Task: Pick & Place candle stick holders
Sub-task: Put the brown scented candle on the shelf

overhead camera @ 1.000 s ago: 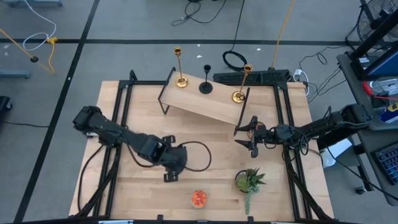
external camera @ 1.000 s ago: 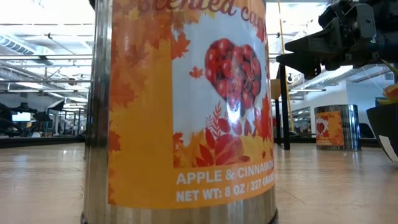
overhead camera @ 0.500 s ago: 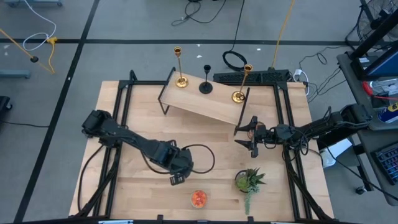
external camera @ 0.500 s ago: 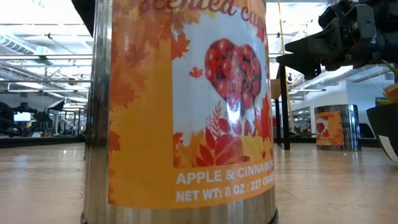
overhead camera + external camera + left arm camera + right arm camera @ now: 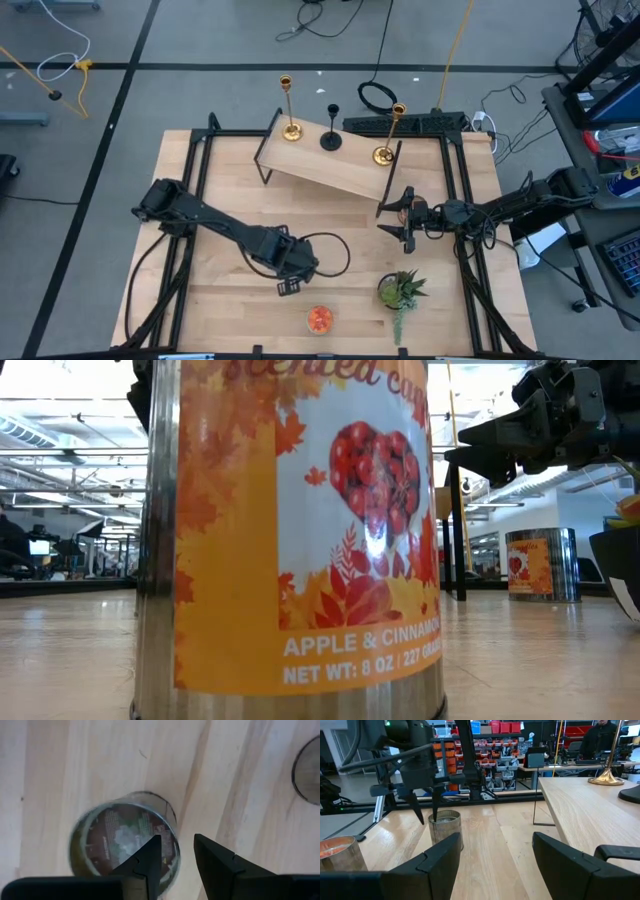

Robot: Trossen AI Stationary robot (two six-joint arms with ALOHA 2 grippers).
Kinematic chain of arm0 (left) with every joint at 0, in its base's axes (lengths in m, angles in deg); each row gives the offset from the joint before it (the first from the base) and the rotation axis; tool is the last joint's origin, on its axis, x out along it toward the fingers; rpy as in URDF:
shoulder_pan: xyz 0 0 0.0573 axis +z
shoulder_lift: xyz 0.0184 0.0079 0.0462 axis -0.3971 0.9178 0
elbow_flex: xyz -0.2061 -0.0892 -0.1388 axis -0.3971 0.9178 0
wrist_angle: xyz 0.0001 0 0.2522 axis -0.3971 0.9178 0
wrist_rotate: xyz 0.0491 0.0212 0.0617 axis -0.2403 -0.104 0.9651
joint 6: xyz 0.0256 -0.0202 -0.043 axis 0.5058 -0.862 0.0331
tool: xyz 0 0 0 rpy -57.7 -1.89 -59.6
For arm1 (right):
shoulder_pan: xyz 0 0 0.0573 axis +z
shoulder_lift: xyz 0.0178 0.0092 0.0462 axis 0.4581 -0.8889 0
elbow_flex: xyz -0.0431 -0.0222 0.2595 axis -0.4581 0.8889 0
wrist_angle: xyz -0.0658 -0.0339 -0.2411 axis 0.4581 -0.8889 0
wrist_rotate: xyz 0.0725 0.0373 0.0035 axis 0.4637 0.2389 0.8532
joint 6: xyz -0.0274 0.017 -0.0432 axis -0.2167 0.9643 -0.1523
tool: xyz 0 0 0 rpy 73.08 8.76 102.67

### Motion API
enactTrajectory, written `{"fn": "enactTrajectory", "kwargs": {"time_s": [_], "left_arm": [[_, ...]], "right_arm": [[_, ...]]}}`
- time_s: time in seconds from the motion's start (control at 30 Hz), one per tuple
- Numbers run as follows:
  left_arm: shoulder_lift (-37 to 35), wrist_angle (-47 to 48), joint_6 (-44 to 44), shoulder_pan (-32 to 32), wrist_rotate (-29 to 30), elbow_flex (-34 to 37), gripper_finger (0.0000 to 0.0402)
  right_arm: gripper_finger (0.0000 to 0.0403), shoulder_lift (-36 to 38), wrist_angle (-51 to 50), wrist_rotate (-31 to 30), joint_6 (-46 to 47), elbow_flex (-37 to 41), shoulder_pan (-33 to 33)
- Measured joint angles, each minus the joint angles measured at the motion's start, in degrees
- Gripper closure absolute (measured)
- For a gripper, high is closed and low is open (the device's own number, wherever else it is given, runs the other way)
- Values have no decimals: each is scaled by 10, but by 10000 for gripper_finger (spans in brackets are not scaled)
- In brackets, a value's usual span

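While the gold candlesticks (image 5: 288, 128) and black holder (image 5: 330, 140) stand on the shelf (image 5: 320, 168) at the table's (image 5: 225, 190) far edge, my left gripper (image 5: 290, 287) hovers unclenched over the grey cup (image 5: 122, 837) near the front edge, with the orange-red cup (image 5: 320, 318) unclaimed and my right gripper (image 5: 393, 224) spread idle.

The right gripper (image 5: 495, 857) shows its two dark fingers spread wide, with nothing between them. Farther off, the left gripper (image 5: 426, 807) hangs from its arm with the fingertips pointing down, right above the open top of a grey metal cup (image 5: 446, 827) standing on the wooden table (image 5: 500, 845). An orange-red candle cup (image 5: 337, 852) stands at the edge. A raised wooden shelf (image 5: 580, 805) carries the round gold base of a candlestick (image 5: 606, 779) and a black base (image 5: 631, 794) beside it.
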Motion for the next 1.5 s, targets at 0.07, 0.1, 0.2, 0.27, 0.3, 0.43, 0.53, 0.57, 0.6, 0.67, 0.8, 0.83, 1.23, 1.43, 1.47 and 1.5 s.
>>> {"fn": "enactTrajectory", "kwargs": {"time_s": [0.07, 0.1, 0.2, 0.27, 0.3, 0.43, 0.53, 0.57, 0.6, 0.67, 0.8, 0.83, 1.23, 1.43, 1.47, 1.5], "left_arm": [[0, 2, 0, 0, -10, 0, 279], [0, 2, -1, 0, -16, 0, 279], [0, -10, -2, 0, -20, 12, 279], [0, -13, -2, 0, -20, 26, 279], [0, -15, -1, 0, -19, 31, 280], [-2, -39, 47, -3, -12, 43, 280], [-2, -40, 59, -6, 2, 44, 280], [-2, -40, 58, -6, 8, 44, 280], [-2, -40, 58, -6, 10, 44, 280], [-2, -40, 58, -6, 10, 44, 286], [-2, -42, 73, -8, 9, 44, 327], [-2, -42, 79, -8, 7, 44, 343], [3, -27, 159, -20, -24, 21, 395], [1, 67, 206, -30, 0, -57, 396], [1, 89, 212, -30, 13, -71, 395], [1, 110, 215, -29, 24, -85, 395]], "right_arm": [[161, 0, 0, 0, 0, 0, 0], [161, 0, 0, 0, 0, 0, 0], [161, 0, 0, 0, 0, 0, 0], [161, 0, 0, 0, 0, 0, 0], [161, 0, 0, 0, 0, 0, 0], [161, 0, 0, 0, 0, 0, 0], [161, 0, 0, 0, 0, 0, 0], [161, 0, 0, 0, 0, 0, 0], [161, 0, 0, 0, 0, 0, 0], [161, 0, 0, 0, 0, 0, 0], [161, 0, 0, 0, 0, 0, 0], [161, 0, 0, 0, 0, 0, 0], [161, 0, 0, 0, 0, 0, 0], [161, 0, 0, 0, 0, 0, 0], [161, 0, 0, 0, 0, 0, 0], [161, 0, 0, 0, 0, 0, 0]]}}
